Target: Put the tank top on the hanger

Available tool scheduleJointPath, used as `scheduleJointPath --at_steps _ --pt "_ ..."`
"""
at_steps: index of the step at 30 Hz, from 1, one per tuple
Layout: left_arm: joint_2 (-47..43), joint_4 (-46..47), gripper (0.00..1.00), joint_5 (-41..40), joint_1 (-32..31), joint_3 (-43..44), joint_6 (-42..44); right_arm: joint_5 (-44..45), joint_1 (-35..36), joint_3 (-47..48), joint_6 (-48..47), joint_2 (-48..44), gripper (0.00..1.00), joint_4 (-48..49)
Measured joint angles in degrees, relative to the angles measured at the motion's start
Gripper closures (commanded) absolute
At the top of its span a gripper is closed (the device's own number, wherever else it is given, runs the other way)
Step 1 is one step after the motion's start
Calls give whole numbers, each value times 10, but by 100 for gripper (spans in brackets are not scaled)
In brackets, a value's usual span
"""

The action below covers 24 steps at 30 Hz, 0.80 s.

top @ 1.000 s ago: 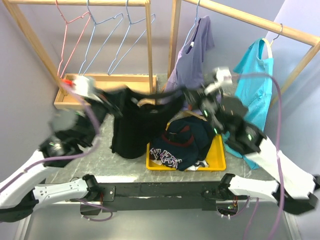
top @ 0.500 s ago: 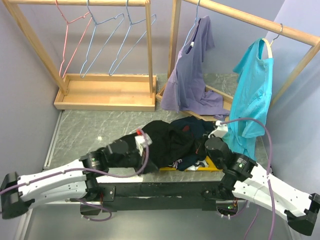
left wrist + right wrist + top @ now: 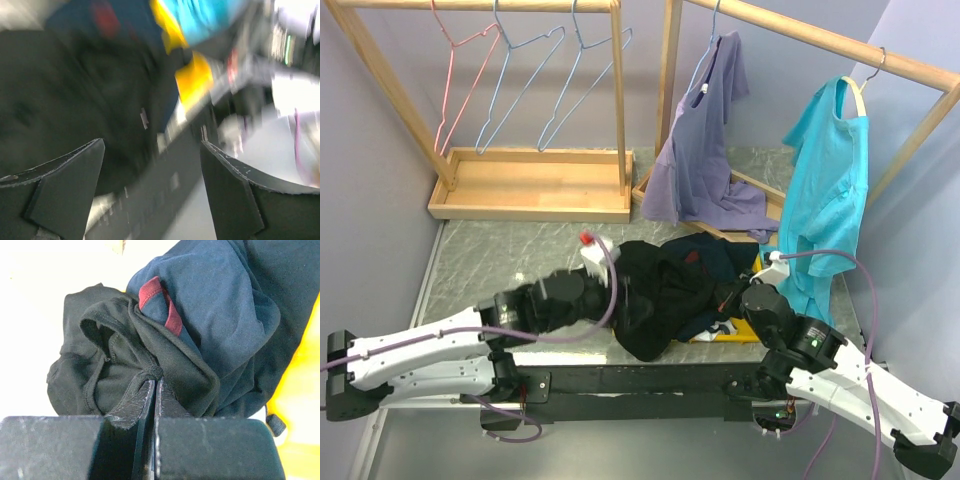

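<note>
The black tank top [image 3: 655, 300] lies crumpled over the tray's left end, with a fold lying just short of the table's front edge. My right gripper [image 3: 725, 297] is shut on one of its hemmed straps [image 3: 145, 374], pinched at the fingertips [image 3: 155, 382]. My left gripper [image 3: 620, 290] stands wide open beside the heap with nothing between its fingers [image 3: 152, 144]; that view is blurred, with the tank top [image 3: 50, 100] dark at the left. Two pale blue-grey wire hangers [image 3: 525, 75] hang on the left rack's bar, far from both grippers.
A yellow tray [image 3: 722, 330] holds a navy garment with a red collar [image 3: 215, 300]. A pink hanger [image 3: 455, 90] hangs beside the blue ones above a wooden base [image 3: 530, 185]. The right rack carries a lilac shirt [image 3: 705, 150] and a teal shirt [image 3: 825, 180].
Both arms have dropped from holding the tank top spread in the air down to the table. The left gripper has opened and let go; the top has collapsed into a heap.
</note>
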Motion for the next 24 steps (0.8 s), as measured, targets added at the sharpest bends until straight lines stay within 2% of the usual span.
scheduleJointPath --at_steps 1,4,8,12,16,20,23,24 --pt "19 -5 27 -31 7 30 2 -1 0 -2 1 -1 100 0" --pt "109 -5 33 -80 58 125 19 -3 0 -7 4 -4 100 0" --pt "242 -9 34 -96 120 183 48 -7 0 -7 4 -4 100 1" --pt "354 -43 35 -97 131 214 76 -10 0 -7 -1 -4 100 3" --pt "410 -63 36 -92 130 244 92 -10 0 -7 -9 -4 100 4" --pt "422 -60 36 -89 130 250 99 -10 0 -7 -13 -6 100 4" --pt "428 -49 48 -85 130 251 103 -10 0 -7 -15 -13 100 4" --pt "433 -46 56 -85 130 252 104 -10 0 -7 -16 -14 100 5"
